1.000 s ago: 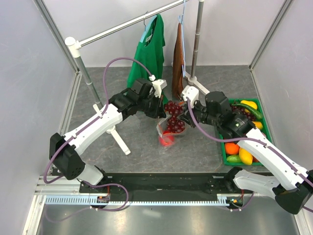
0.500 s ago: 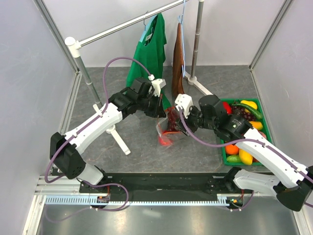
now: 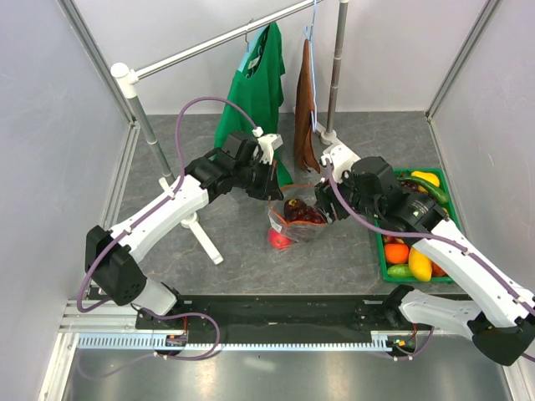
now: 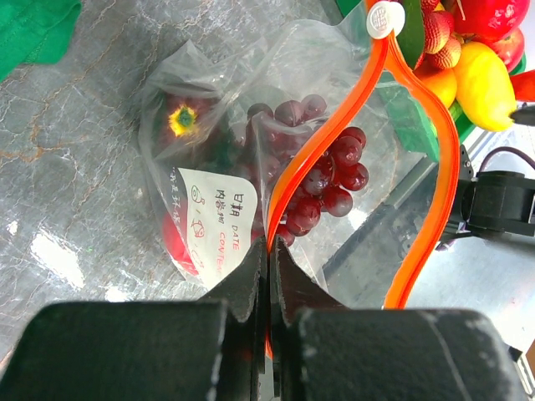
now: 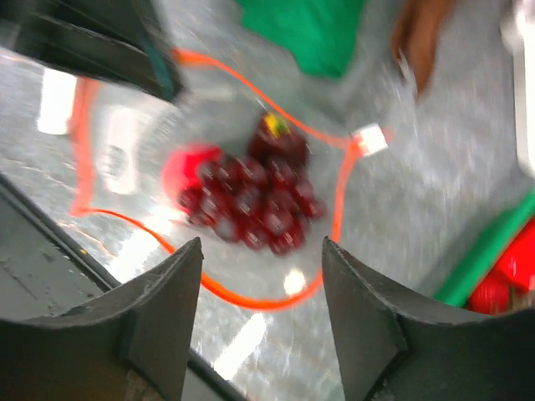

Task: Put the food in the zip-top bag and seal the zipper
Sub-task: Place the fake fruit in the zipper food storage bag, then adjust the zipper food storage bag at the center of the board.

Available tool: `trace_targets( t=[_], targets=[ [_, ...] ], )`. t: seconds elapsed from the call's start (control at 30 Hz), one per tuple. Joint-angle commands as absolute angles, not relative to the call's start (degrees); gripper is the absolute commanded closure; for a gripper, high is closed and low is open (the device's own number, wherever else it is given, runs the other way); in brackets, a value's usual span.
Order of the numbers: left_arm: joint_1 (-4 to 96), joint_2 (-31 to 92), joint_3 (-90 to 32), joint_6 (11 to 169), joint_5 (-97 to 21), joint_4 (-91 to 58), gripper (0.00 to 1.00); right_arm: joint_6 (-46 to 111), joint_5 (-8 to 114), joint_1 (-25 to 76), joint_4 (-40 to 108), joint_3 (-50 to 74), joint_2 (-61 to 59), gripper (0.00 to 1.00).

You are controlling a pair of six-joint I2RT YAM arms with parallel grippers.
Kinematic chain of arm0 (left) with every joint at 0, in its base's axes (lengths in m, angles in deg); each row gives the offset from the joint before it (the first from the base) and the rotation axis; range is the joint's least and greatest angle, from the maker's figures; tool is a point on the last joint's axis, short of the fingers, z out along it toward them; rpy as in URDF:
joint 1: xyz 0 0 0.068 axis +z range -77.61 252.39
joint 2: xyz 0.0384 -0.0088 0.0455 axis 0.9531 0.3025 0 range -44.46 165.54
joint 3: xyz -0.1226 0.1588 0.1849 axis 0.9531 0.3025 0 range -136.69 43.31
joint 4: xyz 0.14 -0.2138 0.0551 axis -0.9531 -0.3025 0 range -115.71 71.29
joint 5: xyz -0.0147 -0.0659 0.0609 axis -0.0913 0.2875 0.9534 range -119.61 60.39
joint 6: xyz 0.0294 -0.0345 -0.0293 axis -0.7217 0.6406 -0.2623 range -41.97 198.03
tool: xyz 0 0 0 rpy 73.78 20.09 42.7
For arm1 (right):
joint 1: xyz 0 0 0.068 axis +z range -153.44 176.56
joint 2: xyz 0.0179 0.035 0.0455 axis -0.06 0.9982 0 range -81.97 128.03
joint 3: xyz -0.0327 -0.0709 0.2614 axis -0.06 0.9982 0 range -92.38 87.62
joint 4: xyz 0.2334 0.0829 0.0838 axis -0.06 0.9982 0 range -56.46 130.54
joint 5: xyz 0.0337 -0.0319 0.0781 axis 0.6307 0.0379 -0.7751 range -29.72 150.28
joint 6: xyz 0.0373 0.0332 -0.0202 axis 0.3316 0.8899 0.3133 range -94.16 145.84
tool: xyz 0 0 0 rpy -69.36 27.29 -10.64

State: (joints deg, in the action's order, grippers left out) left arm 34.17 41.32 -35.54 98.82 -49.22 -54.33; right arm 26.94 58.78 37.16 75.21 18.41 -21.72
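Shows the left pincer [image 4: 269, 261] clenched flat on the zipper [image 4: 415, 175], jaws pressed together over the near end of the orange-red strip, with the zip-top bag [image 4: 251, 83] hanging from that grip down onto the table [image 4: 75, 192]. Finds the right pincer [image 5: 261, 251] spread wide and grasping nothing, poised above the gaping mouth of the bag; cannot tell whether it brushes the plastic. Places the bag mid-table, between the two pincers and just left of the green tray [image 3: 383, 255] of other toy fruit. Sees inside the bag the dark purple grapes [image 4: 326, 171], a maroon round fruit [image 4: 188, 125] with a yellow star at its end, and a red apple [image 4: 174, 242] lower down. Notes the whitish tab [image 4: 382, 18] at the strip's other end. Reads on the white label [image 4: 219, 219] "DATE" and part of "CONTENTS", beside small characters too fine to make out.
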Motion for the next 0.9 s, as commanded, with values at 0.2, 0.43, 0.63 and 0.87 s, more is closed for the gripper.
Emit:
trace_targets(
  t=[0.2,0.43,0.63,0.87],
  targets=[
    [34.9,41.1,-36.8,100.8,-50.8,-53.2,0.98,36.9,56.4,32.4,80.7,24.4,-20.7,0.50],
    [34.9,40.0,-35.6,99.9,-51.2,-52.5,0.98,37.4,55.3,30.8,80.1,23.2,-18.9,0.95],
    [34.1,39.3,-37.2,99.5,-52.8,-52.5,0.98,36.4,53.7,26.6,81.4,16.8,-20.3,1.00],
    [30.9,38.9,-39.0,96.4,-41.0,-53.8,0.98,34.4,53.8,26.2,82.8,15.8,-22.5,1.00]
  ],
)
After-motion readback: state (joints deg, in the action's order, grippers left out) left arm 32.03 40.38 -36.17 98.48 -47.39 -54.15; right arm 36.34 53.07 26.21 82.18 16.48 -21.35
